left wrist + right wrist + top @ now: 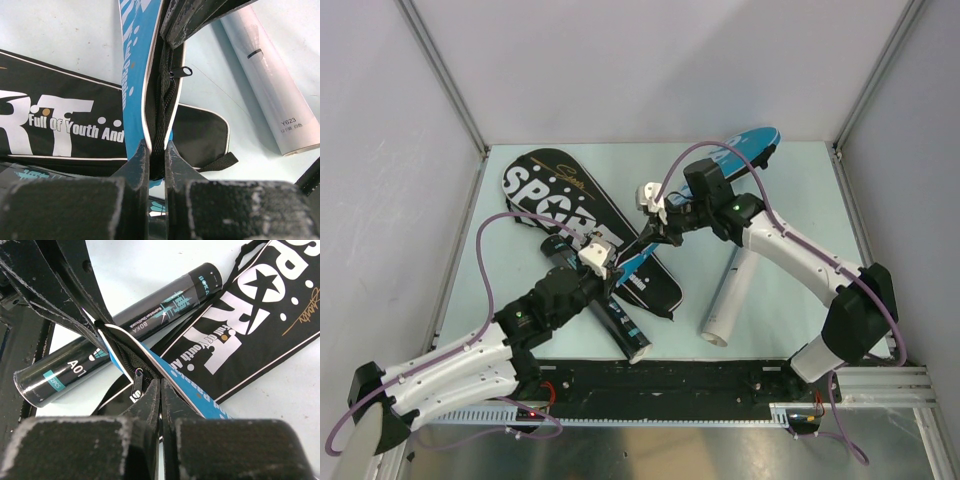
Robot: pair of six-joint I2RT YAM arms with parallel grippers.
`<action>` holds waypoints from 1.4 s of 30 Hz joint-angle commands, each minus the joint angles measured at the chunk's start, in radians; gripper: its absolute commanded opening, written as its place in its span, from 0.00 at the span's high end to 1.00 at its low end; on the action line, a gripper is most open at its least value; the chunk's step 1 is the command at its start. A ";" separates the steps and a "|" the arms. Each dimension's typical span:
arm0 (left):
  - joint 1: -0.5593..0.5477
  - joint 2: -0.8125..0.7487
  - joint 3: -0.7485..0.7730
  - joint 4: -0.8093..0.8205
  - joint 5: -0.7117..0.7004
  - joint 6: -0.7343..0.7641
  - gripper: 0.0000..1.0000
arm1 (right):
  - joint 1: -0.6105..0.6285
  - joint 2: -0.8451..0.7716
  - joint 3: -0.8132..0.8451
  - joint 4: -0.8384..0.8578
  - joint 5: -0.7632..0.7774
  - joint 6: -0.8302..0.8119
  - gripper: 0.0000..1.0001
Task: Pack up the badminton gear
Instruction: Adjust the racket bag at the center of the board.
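Observation:
A blue "SPORT" cover point(745, 152) runs from the back right toward the middle, lifted at its narrow end. My left gripper point(607, 262) is shut on that end's black webbing point(159, 120), with the zipper pull point(181, 72) just beyond. My right gripper point(660, 226) is shut on the blue cover's zipper edge point(200, 395), beside the pull point(136, 382). A black "SPORT" cover point(555, 195) lies flat beneath. A black tube point(623, 322) and a white tube point(732, 295) lie on the table. No racket or shuttlecock shows.
Grey walls close in the table point(800, 200) on the left, back and right. The black rail point(720, 380) with the arm bases runs along the near edge. The white tube also shows in the left wrist view point(270, 80), the black tube in the right wrist view point(125, 335).

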 commanded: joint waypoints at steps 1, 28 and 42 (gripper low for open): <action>0.012 -0.022 0.019 0.145 0.024 -0.013 1.00 | 0.021 -0.001 0.071 -0.046 0.012 -0.033 1.00; 0.047 0.039 -0.002 0.165 0.045 -0.085 1.00 | 0.132 -0.200 -0.129 0.524 0.251 0.092 1.00; 0.057 0.067 0.007 0.191 0.052 -0.110 1.00 | 0.103 -0.179 -0.222 0.703 0.264 0.319 1.00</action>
